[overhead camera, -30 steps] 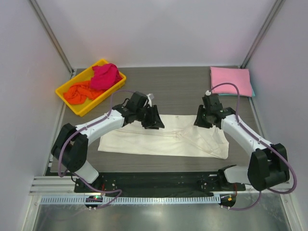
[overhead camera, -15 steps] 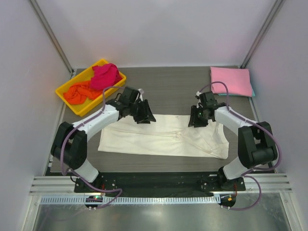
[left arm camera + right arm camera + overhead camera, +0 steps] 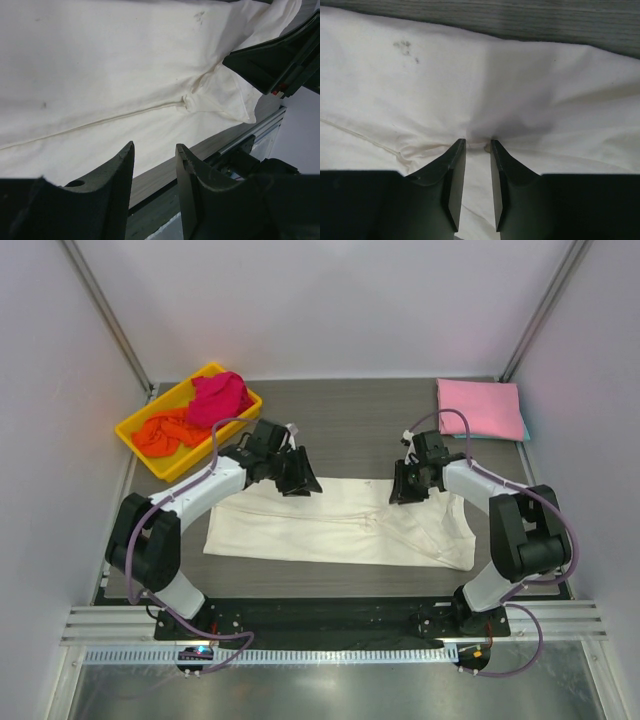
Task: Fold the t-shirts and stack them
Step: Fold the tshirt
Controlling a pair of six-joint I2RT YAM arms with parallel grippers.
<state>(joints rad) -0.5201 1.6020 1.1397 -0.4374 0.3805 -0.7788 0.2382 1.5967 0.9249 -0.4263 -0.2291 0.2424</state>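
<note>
Cream-white cotton t-shirt [image 3: 330,530] lies spread flat on the dark wood-grain table [image 3: 350,430], between the two arms. Left gripper [image 3: 154,150] sits over the shirt's far edge, its fingers moderately apart with nothing between them. Right gripper [image 3: 476,145] is down on the cloth, its fingers nearly together and pinching a small pucker of fabric. A folded pink t-shirt [image 3: 480,408] lies at the table's far right corner.

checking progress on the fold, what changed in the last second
The left gripper drew back toward the far left, jaws open. The right gripper shifted slightly left as its arm folded in, fingertips on the cream-white t-shirt, which puckers there. The shirt, the folded pink t-shirt and the yellow tray stayed put.
</note>
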